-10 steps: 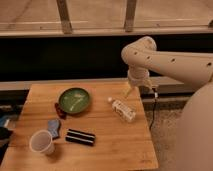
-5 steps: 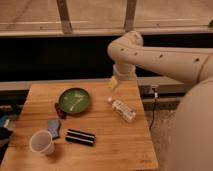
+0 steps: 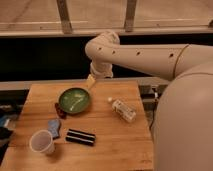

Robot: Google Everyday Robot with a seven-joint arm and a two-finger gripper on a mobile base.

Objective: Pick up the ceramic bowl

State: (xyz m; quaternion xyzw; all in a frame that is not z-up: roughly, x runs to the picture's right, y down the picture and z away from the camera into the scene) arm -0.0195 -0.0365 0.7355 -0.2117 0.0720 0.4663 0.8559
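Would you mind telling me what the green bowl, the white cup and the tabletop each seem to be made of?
The green bowl looks like glazed ceramic: glossy, with a pale streak inside. The white cup seems thin plastic with a matte finish, though paper is possible. The tabletop looks like wood, with plank seams. The gripper hovers by the bowl's far right rim.

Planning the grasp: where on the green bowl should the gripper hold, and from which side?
Grip the far-right rim of the ceramic bowl, coming from above: it sits upright, shallow and wide, so likely only the edge can be pinched. The gripper hovers beside that side.
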